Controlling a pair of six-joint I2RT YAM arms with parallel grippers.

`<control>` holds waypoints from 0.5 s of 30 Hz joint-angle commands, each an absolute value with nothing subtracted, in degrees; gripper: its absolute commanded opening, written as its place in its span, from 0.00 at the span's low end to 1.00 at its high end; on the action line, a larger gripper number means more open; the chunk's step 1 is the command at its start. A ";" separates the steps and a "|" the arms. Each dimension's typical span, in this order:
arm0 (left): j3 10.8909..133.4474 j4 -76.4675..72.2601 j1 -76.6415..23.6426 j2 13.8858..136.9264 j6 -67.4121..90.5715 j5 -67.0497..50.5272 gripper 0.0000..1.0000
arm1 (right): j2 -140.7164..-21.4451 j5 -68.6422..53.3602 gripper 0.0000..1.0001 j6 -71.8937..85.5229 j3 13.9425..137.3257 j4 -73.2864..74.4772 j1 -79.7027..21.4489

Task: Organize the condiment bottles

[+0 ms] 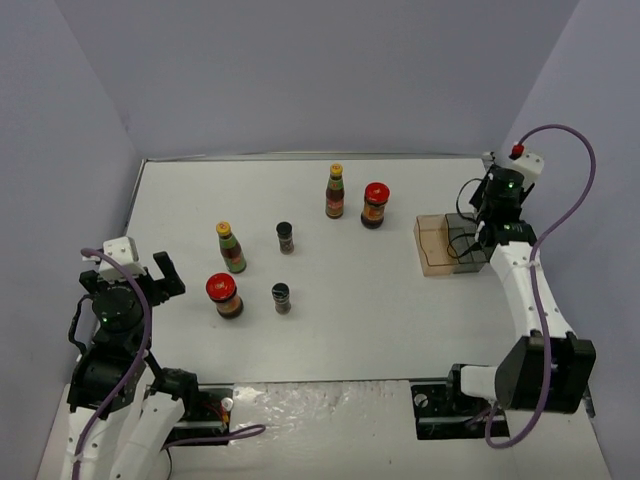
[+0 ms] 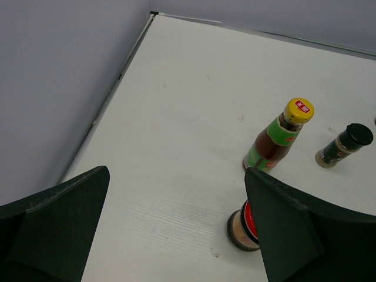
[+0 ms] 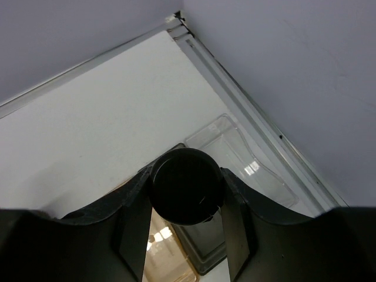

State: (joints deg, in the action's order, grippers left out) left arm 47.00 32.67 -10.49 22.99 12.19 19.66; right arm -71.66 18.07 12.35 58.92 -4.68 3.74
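My right gripper (image 3: 185, 197) is shut on the black cap of a tiny shaker (image 3: 185, 185), held over the trays at the table's right edge; in the top view the gripper (image 1: 474, 238) hides the shaker. Loose on the table stand two yellow-capped slim bottles (image 1: 231, 247) (image 1: 335, 190), two red-lidded jars (image 1: 224, 295) (image 1: 375, 204) and two black-capped shakers (image 1: 285, 237) (image 1: 281, 297). My left gripper (image 1: 160, 274) hovers open at the left. Its wrist view shows a slim bottle (image 2: 276, 138), a shaker (image 2: 343, 145) and a jar (image 2: 241, 226) partly behind the right finger.
A clear brownish tray (image 1: 437, 247) sits at the right edge, with a grey compartment (image 3: 205, 249) and a clear plastic one (image 3: 247, 158) beside it. Walls close in at the left, back and right. The right arm's cable (image 1: 585, 190) loops above the tray.
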 commanded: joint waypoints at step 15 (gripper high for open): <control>46.67 29.06 -13.24 21.80 11.87 21.53 0.97 | -94.25 25.59 0.00 14.57 70.77 -10.43 11.24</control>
